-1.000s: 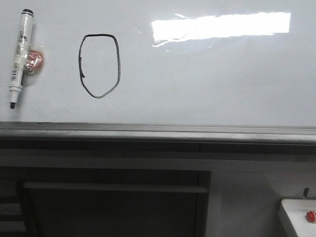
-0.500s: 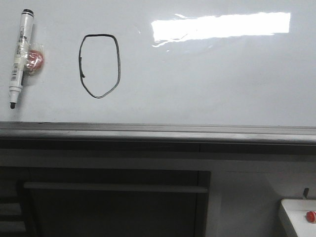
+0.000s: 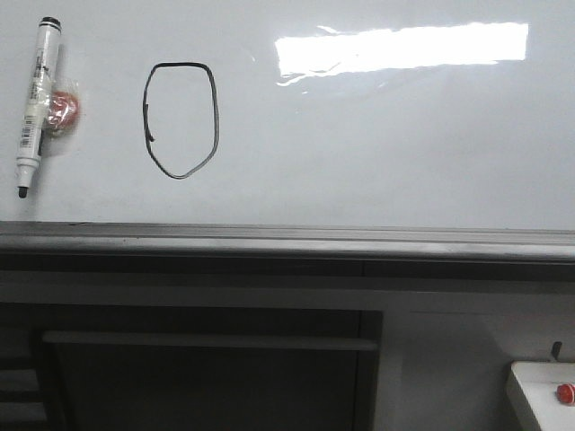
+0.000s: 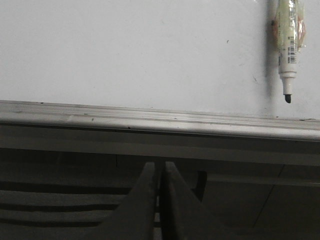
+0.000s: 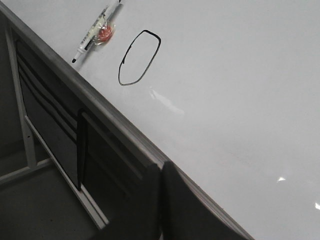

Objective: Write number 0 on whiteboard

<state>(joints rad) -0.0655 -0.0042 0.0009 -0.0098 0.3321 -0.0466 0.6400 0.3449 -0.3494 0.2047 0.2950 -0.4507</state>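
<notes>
The number 0 [image 3: 181,120] is a thin black oval outline on the left part of the whiteboard [image 3: 386,153]; it also shows in the right wrist view [image 5: 139,58]. A white marker [image 3: 37,103] with a black cap and tip hangs on the board left of the oval, held by a red magnet [image 3: 63,109]. It also shows in the left wrist view [image 4: 287,45] and the right wrist view [image 5: 95,31]. My left gripper [image 4: 160,167] is shut and empty, below the grey tray edge [image 4: 150,117]. My right gripper [image 5: 161,167] is shut and empty, at the tray edge, far from the oval.
The grey metal tray edge [image 3: 287,241] runs along the board's bottom. Below it is a dark frame with a crossbar [image 3: 211,341]. A white box with a red button [image 3: 564,391] sits at the lower right.
</notes>
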